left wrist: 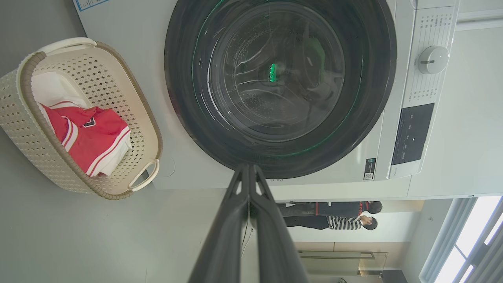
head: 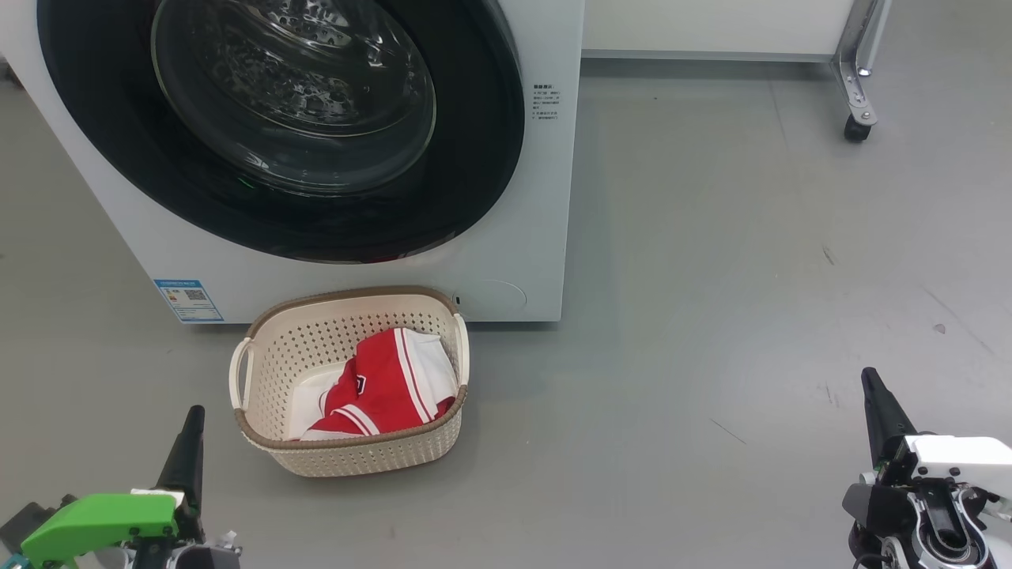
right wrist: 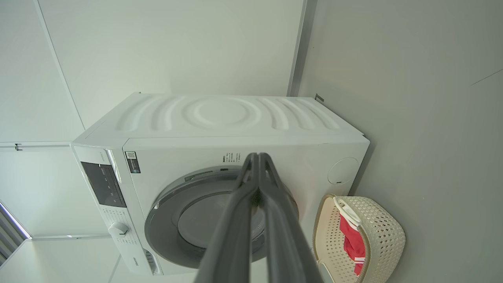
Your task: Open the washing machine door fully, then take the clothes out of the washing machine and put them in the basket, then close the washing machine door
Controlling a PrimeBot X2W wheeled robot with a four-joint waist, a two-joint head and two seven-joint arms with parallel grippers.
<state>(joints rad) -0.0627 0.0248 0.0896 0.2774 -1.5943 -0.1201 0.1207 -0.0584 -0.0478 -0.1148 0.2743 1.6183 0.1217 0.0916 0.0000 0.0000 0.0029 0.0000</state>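
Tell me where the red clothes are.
The clothes lie in the basket on the floor, close in front of the washing machine, left of centre in the head view, nearer the left gripper.

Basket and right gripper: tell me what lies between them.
In the head view, the stretch from the basket to the right gripper is bare grey floor, faintly scuffed.

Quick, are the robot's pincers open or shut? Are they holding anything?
Left pincer: shut, holding nothing.
Right pincer: shut, holding nothing.
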